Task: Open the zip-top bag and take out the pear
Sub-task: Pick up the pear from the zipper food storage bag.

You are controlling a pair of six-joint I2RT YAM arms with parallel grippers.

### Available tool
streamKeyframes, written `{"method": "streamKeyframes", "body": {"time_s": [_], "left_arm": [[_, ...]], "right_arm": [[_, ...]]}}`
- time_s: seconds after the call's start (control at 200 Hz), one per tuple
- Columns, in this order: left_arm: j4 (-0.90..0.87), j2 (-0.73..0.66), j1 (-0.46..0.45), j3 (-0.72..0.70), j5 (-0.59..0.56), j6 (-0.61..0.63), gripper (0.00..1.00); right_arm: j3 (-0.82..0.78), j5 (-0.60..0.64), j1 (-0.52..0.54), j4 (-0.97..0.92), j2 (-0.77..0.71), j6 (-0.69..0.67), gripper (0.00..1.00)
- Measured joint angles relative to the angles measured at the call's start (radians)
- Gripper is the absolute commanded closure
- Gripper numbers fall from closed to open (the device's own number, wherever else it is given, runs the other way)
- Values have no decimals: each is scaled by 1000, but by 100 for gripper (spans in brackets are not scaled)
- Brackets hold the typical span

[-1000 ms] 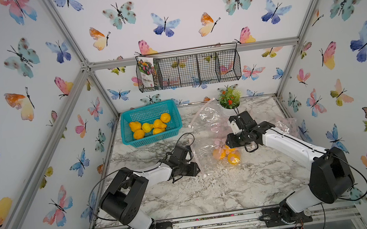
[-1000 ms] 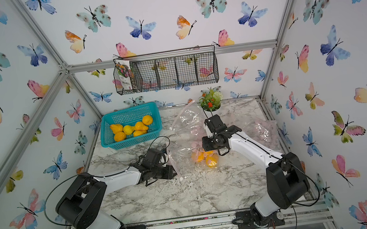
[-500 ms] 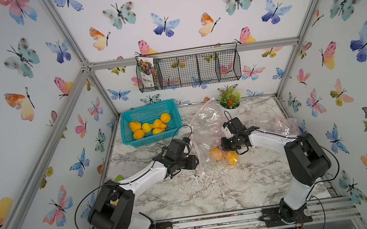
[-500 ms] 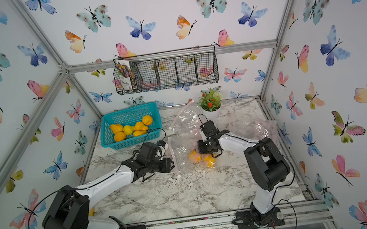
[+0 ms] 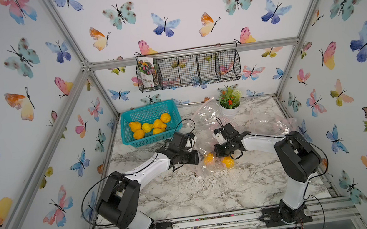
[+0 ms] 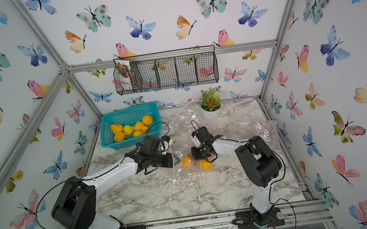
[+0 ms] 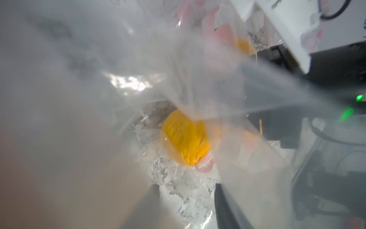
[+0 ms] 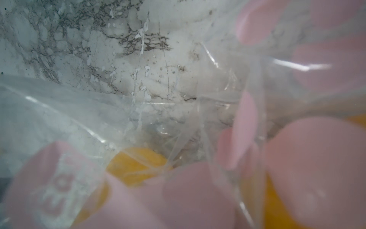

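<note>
A clear zip-top bag (image 5: 204,117) (image 6: 183,117) with pink print lies crumpled mid-table. A yellow-orange pear (image 5: 208,158) (image 6: 186,161) lies inside its near end, with a second pear (image 5: 228,162) beside it. My left gripper (image 5: 199,158) (image 6: 175,161) lies low at the bag's left edge. In the left wrist view the left gripper (image 7: 186,185) has its jaws apart, with bag film across them and the pear (image 7: 186,138) just ahead. My right gripper (image 5: 220,154) (image 6: 198,156) points down onto the bag between the pears. Film covers the right wrist view, hiding its fingers; a pear (image 8: 136,166) shows through.
A teal basket (image 5: 154,140) with several pears stands at the back left. A potted plant (image 5: 230,103) stands at the back centre. Another clear bag (image 5: 271,121) lies at the right. A black wire basket (image 5: 189,70) hangs on the back wall.
The left gripper has moved right to the bag's edge. The right gripper has moved left and nearer, down onto the bag by the pears. The pears have shifted a little left.
</note>
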Motion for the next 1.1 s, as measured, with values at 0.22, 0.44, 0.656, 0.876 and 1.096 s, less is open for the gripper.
{"method": "streamKeyframes", "body": {"time_s": [0.22, 0.44, 0.656, 0.876, 1.096], "left_arm": [[52, 43, -42, -55, 14, 34, 53], [120, 65, -156, -47, -127, 128, 50], [142, 76, -168, 7, -232, 185, 49], [157, 86, -167, 50, -298, 211, 49], [159, 180, -168, 100, -227, 229, 49]], "right_arm": [[-5, -22, 2, 4, 0, -11, 79], [-5, -19, 14, 2, 0, -16, 79], [-5, -15, 21, -2, 0, -19, 79], [-5, -15, 33, -9, -1, -23, 79], [-5, -14, 35, -15, -1, -24, 79]]}}
